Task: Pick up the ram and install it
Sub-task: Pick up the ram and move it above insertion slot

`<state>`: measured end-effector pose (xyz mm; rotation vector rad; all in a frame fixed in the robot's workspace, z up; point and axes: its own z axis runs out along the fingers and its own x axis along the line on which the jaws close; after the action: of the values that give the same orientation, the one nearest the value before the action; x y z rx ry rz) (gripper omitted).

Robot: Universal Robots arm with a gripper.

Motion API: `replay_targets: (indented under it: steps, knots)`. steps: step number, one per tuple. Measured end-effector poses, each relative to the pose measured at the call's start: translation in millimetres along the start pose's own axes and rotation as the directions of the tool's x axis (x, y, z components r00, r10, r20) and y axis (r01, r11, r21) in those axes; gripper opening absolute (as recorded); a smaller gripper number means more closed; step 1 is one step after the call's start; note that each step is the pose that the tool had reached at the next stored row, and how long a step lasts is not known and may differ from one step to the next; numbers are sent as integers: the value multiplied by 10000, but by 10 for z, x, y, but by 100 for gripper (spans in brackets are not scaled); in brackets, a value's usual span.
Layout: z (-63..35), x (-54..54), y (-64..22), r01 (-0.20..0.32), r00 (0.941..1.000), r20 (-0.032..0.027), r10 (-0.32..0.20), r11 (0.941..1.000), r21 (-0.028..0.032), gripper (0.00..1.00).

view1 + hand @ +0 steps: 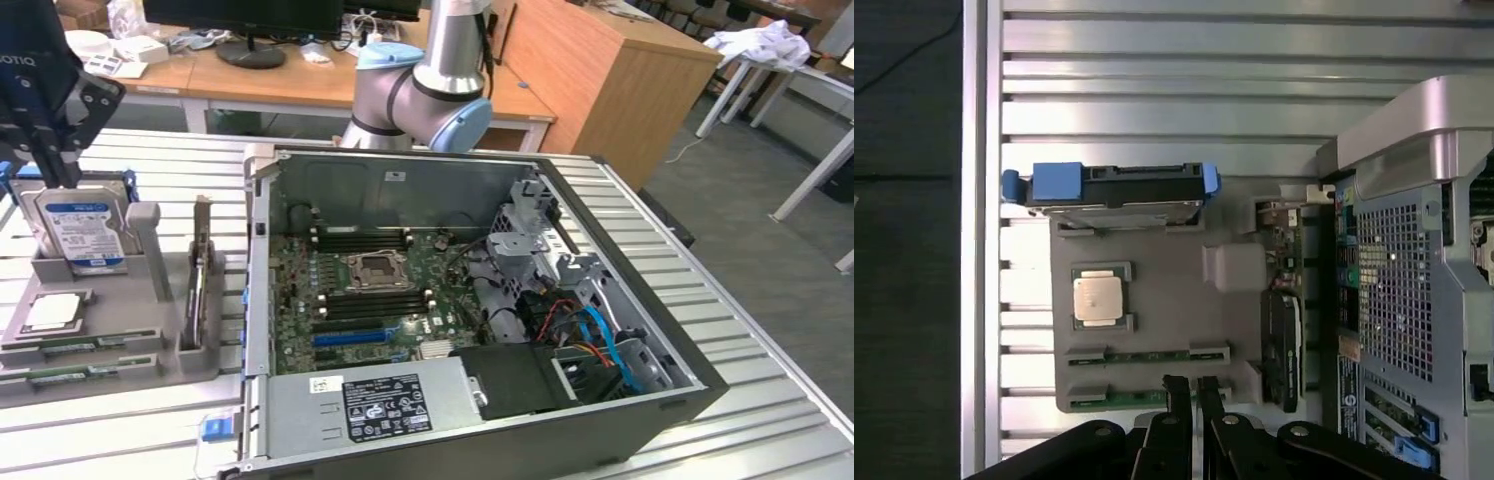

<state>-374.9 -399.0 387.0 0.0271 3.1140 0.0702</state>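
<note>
Two ram sticks stand on edge in slots at the front of the grey tray: one ram stick and a second ram stick beside it. My gripper hangs high above the tray, over the hard drive in the exterior view. In the wrist view its fingertips overlap the end of the second stick. The fingers stand a narrow gap apart with nothing between them. The open computer case shows its motherboard, with dark memory slots beside the processor socket.
The tray also holds a hard drive in a blue carrier, a square silver processor and a dark part standing on edge. Everything rests on a slatted metal table. Desks stand behind.
</note>
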Motion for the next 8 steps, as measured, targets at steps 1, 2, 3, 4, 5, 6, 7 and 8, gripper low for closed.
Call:
replay_targets:
  steps: [1, 2, 3, 4, 5, 6, 7, 8]
  knots:
    - [5, 0, 0, 180, 9998, -10, -180, 9998, -5, 17]
    - [10, 1, 0, 359, 9994, -20, -359, 9994, -10, 17]
    - [15, 1, -1, 537, 9986, -29, -537, 9986, -15, 17]
    - [20, 1, -1, 718, 9974, -38, -718, 9974, -21, 17]
    - [25, 1, -1, 902, 9959, -48, -903, 9959, -26, 17]
    - [30, 1, -1, 1092, 9940, -57, -1092, 9940, -32, 17]
    - [36, 1, -2, 1270, 9919, -64, -1270, 9919, -38, 17]
    - [42, 1, -2, 1447, 9894, -72, -1448, 9895, -44, 17]
